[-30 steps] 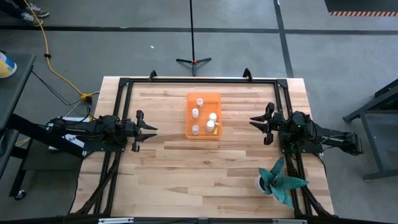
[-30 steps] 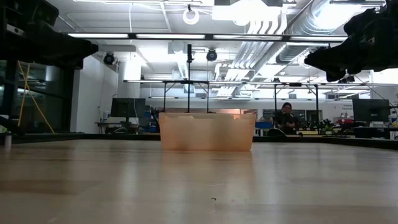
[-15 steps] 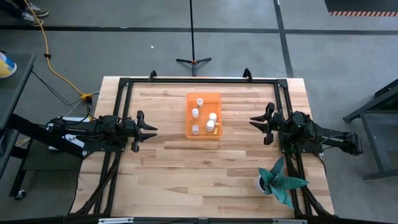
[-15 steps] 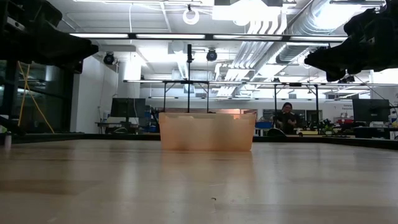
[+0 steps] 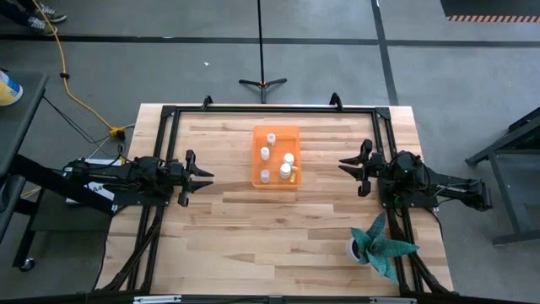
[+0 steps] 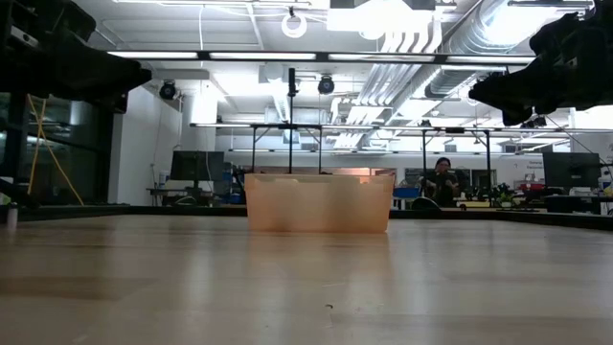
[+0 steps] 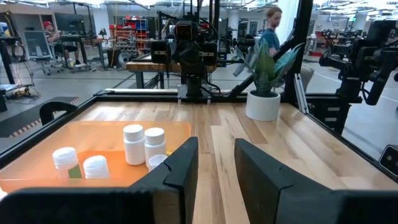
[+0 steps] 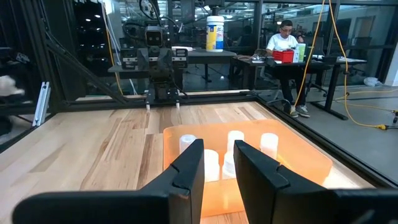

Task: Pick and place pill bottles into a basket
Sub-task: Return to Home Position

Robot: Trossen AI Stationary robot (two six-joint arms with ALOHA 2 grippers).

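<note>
The translucent orange basket (image 5: 276, 157) stands on the table's middle, toward the far edge; it also shows in the low view (image 6: 319, 202). Several white-capped pill bottles (image 5: 285, 166) stand upright inside it, also seen in the left wrist view (image 7: 143, 144) and the right wrist view (image 8: 235, 144). My left gripper (image 5: 202, 178) hovers left of the basket, open and empty, its fingers pointing at the basket. My right gripper (image 5: 348, 165) hovers right of the basket, mostly shut and empty, pointing at it.
A white pot with a teal plant (image 5: 378, 246) stands near the table's near right corner, beside my right arm. A black frame (image 5: 270, 108) runs along the table's far and side edges. People sit and stand in the room beyond the table.
</note>
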